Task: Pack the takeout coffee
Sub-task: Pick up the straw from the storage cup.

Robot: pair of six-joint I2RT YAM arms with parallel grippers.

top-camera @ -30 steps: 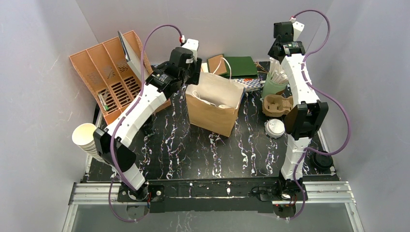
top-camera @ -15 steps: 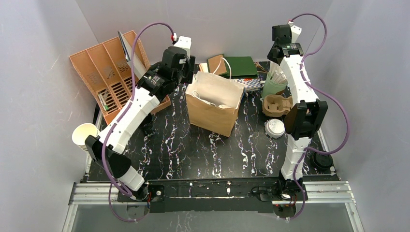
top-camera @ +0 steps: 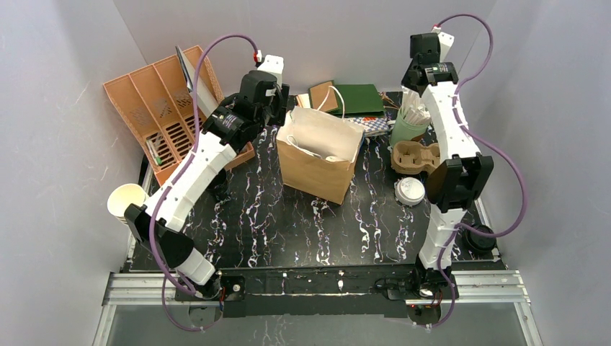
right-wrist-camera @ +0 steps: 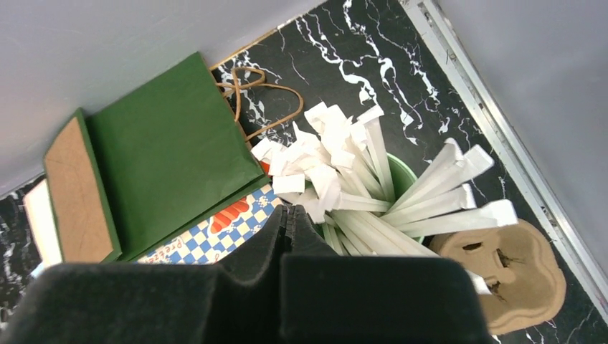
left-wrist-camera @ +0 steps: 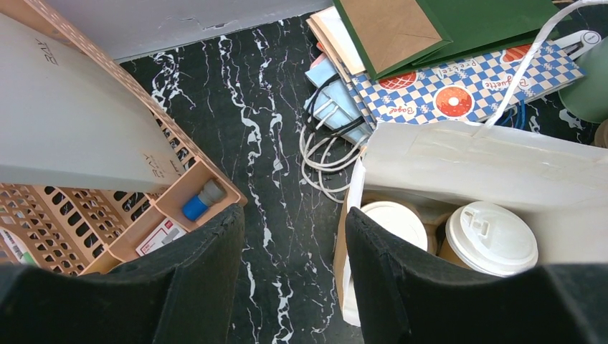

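Observation:
Two takeout coffee cups, tan with white lids (left-wrist-camera: 491, 236) (left-wrist-camera: 396, 221), stand side by side inside the open brown paper bag (left-wrist-camera: 459, 154). One lid (top-camera: 333, 158) shows through the bag's mouth in the top view. My left gripper (left-wrist-camera: 294, 240) is open above the bag's left edge with nothing between its fingers; bare marble shows in the gap. My right gripper (right-wrist-camera: 288, 209) is shut with nothing in it, high at the back right above a green cup of white wrapped straws (right-wrist-camera: 373, 186).
A loose white lid (top-camera: 409, 190) and a pulp cup carrier (top-camera: 414, 155) lie right of the bag (top-camera: 317, 169). Flat green bags (top-camera: 357, 97) lie behind. A tan organizer (top-camera: 162, 108) stands back left, stacked cream cups (top-camera: 124, 202) at the left edge, a black lid (top-camera: 479, 238) near right.
My right gripper's jaws have closed; they stood partly open before. The left arm has drawn slightly back and left beside the bag.

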